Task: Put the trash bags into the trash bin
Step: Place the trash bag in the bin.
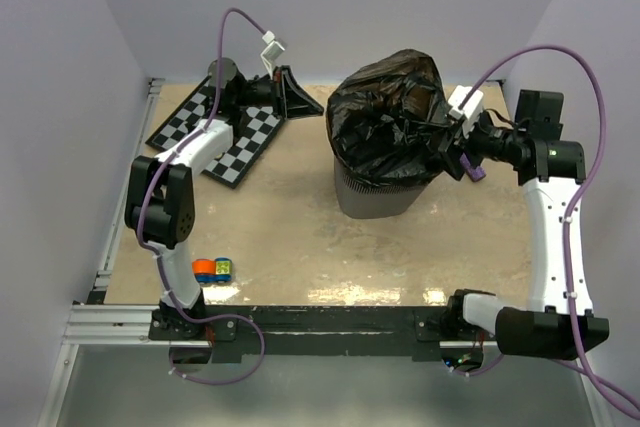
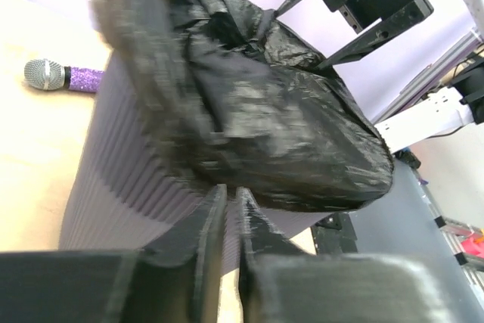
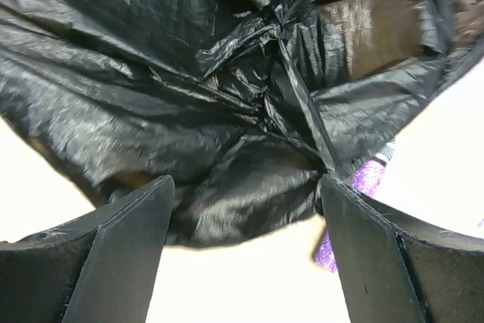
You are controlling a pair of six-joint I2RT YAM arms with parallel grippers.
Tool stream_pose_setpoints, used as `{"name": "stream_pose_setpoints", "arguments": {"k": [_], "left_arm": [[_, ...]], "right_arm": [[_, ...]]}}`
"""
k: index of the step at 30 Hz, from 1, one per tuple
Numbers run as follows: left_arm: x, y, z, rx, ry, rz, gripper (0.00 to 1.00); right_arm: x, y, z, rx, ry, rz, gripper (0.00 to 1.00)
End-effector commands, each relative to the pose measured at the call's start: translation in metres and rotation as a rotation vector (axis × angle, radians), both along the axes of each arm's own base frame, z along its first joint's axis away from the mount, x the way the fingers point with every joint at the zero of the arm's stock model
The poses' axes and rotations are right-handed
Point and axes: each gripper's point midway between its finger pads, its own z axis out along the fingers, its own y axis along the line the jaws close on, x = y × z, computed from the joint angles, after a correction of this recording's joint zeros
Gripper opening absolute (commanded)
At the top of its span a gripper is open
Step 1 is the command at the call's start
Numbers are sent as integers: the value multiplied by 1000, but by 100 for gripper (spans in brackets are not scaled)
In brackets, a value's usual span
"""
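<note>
Top: bag (image 1: 385,117) billows over the bin (image 1: 372,202) rim, mid-desk toward the right edge. Left wrist: left claw (image 2: 229,191) nearly closed, empty. Right wrist: right claw (image 3: 246,187) gapes around bag folds; best pinch, then push down inside.

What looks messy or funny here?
The bag sits in a puffy heap on top of the bin, bulging over its rim instead of tucked inside. A purple microphone lies on the table beside the bin, which seems out of place.
</note>
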Motion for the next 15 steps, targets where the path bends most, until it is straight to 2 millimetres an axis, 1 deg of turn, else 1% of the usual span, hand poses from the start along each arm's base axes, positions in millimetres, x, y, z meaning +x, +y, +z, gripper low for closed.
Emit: {"name": "stream_pose_setpoints", "arguments": {"k": [1, 3, 4, 5, 6, 7, 8, 9, 10, 11, 12, 13, 15], "left_arm": [[-1, -2, 5, -9, -59, -18, 7], [-2, 1, 7, -5, -61, -18, 5], [-1, 3, 9, -4, -60, -10, 7], [-1, 6, 10, -4, -84, 4, 15], [-3, 7, 15, -6, -122, 21, 30], [-5, 9, 18, -8, -146, 42, 44], [-3, 10, 22, -9, -153, 90, 56], [-2, 10, 21, -4, -141, 122, 63], [-2, 9, 21, -2, -123, 158, 65], [-7, 9, 25, -13, -125, 167, 72], [-13, 8, 26, -19, -130, 183, 73], [-19, 7, 22, -11, -138, 196, 73], [-34, 5, 19, 0, -180, 201, 73]], "right_arm": [[6, 4, 46, 70, -112, -40, 84], [9, 2, 56, 80, -109, -69, 84], [10, 0, 62, 90, -107, -94, 84], [12, -4, 65, 116, -99, -136, 84], [18, -9, 69, 144, -104, -181, 84], [24, -13, 72, 183, -100, -218, 84], [30, -16, 75, 226, -89, -237, 84], [41, -19, 76, 271, -79, -263, 84], [49, -21, 80, 315, -70, -284, 83], [60, -24, 82, 350, -61, -295, 83], [70, -25, 84, 384, -53, -308, 83], [78, -29, 87, 413, -55, -330, 82], [91, -41, 92, 456, -96, -382, 81]]}}
